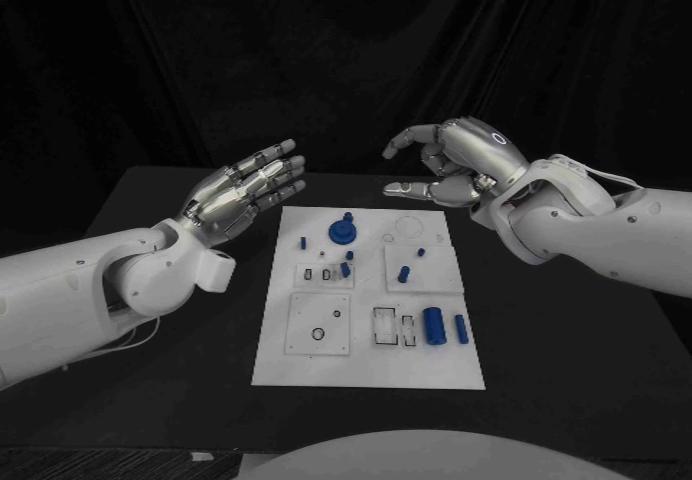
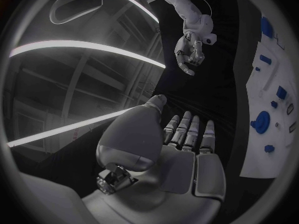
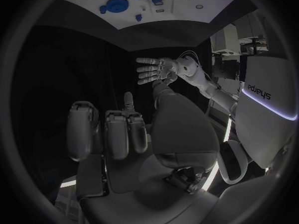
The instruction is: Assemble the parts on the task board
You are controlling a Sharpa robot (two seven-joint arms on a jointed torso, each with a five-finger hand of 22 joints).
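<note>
The white task board (image 1: pixel 433 370) lies in the middle of the black table, also seen in the wrist views (image 2: pixel 256 159) (image 3: pixel 187 7). On it stand a round blue gear-like part (image 1: pixel 343 231) (image 2: pixel 260 121) (image 3: pixel 115 5), several small blue pegs (image 1: pixel 304 241), and two blue cylinders (image 1: pixel 434 326) near the front right. My left hand (image 1: pixel 245 188) (image 2: pixel 184 149) (image 3: pixel 154 69) hovers above the table left of the board's far end, fingers spread, empty. My right hand (image 1: pixel 447 160) (image 2: pixel 189 52) (image 3: pixel 124 134) hangs over the far edge of the board, fingers curled, holding nothing.
Square white insert plates (image 1: pixel 320 322) with holes and slots sit on the board's near half. Bare black table (image 1: pixel 577 360) surrounds the board on both sides. A black curtain closes off the back.
</note>
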